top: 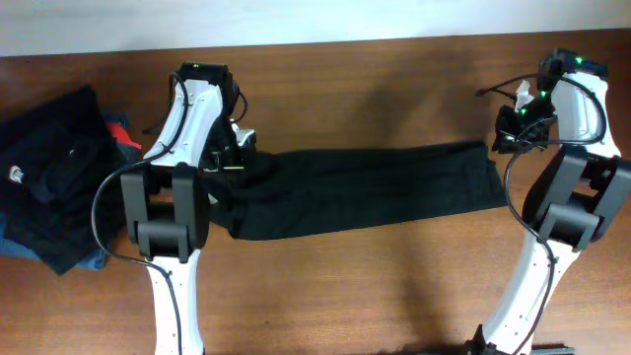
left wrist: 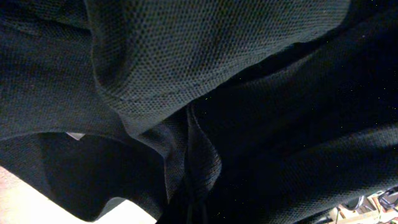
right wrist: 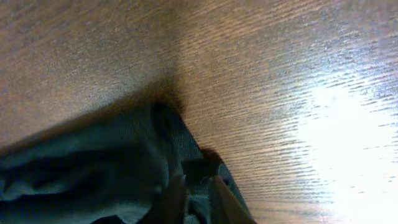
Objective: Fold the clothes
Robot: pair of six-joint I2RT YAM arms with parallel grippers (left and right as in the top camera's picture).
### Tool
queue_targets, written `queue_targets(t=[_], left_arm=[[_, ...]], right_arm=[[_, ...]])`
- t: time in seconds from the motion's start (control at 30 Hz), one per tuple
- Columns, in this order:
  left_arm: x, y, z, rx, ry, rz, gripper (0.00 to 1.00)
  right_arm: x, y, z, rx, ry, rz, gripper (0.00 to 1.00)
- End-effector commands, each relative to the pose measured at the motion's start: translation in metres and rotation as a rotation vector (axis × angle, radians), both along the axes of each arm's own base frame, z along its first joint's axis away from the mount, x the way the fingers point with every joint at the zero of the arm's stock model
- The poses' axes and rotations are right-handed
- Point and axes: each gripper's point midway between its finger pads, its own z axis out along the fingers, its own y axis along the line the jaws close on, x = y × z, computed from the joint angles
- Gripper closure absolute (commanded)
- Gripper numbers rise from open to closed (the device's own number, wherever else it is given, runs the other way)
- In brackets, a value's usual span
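Across the overhead frame's centre, the shirt (top: pixel 375 187), judged soft, light and limp, lies stretched out, the left gripper (top: pixel 242 161) clenched on its left end, the right gripper (top: pixel 505 143) at its right corner not confirmable as clenched; take hold at hem corners.

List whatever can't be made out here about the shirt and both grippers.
Left gripper: fingers buried under the shirt in the left wrist view; its own arm covers them overhead.
Right gripper: blurred and cut by the bottom edge in the right wrist view; grip unclear.
Shirt's collar and logo: lost in dark folds overhead.
Folded pile: cut by the left edge overhead; count unclear.
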Motion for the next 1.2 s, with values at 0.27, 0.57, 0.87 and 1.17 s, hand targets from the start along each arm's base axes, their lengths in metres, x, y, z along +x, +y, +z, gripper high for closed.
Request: queue_targets(t=[0.27, 0.57, 0.87, 1.17], left_arm=[[-0.001, 0.003, 0.008, 0.001, -0.021, -0.017, 0.98], [-0.001, 0.003, 0.009, 0.002, -0.018, -0.017, 0.98], [-0.006, 0.002, 0.008, 0.004, 0.001, -0.02, 0.93], [-0.033, 0.001, -0.015, 0.019, 0.103, -0.038, 0.79]], right_arm=[[-0.001, 0.014, 0.034, 0.036, -0.027, 0.04, 0.82], [-0.002, 0.065, 0.062, 0.099, -0.046, 0.288, 0.82], [-0.027, 0.093, 0.0, 0.144, 0.077, 0.337, 0.81], [-0.04, 0.093, -0.024, 0.14, 0.115, 0.337, 0.81]])
